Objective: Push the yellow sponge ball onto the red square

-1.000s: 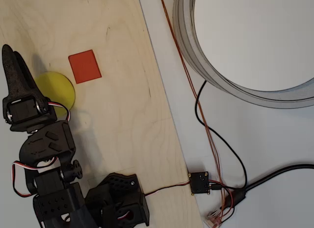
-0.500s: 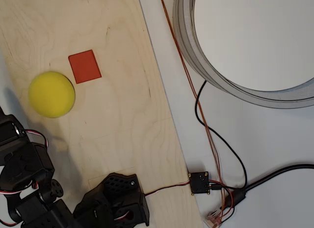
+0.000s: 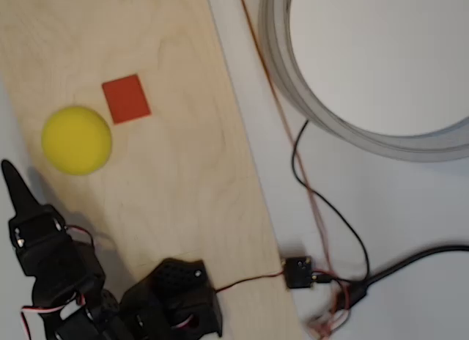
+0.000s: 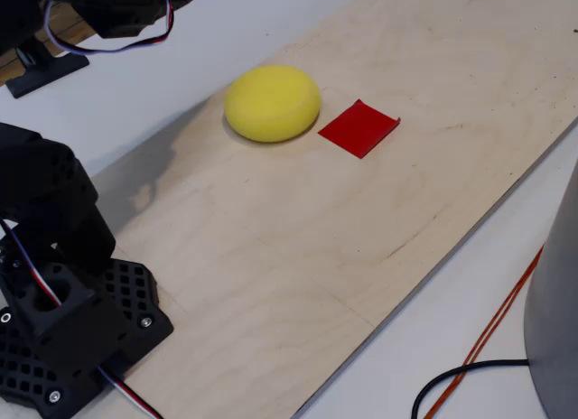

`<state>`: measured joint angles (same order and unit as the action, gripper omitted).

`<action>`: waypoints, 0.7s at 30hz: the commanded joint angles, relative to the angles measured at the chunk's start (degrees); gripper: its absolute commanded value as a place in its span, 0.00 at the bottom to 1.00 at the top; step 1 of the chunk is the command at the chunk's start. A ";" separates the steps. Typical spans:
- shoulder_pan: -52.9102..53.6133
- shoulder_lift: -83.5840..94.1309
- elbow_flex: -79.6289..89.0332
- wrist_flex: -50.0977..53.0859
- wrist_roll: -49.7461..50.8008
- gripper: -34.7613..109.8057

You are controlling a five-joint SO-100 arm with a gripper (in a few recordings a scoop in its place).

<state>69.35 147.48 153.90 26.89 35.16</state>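
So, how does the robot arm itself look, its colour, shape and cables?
The arm is matte black printed plastic with blocky servo housings. Its gripper tapers to a narrow dark point. Thin red, white and black wires loop between the joints. The base has a perforated grid pattern with small screws.
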 commanded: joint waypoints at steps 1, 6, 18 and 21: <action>0.00 0.09 0.53 1.14 1.49 0.40; 1.32 -4.48 -5.36 8.17 -0.09 0.39; 4.13 -25.49 -21.18 15.47 -6.50 0.40; 3.87 -28.65 -21.71 15.47 -4.75 0.39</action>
<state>72.33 120.06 134.74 42.10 28.56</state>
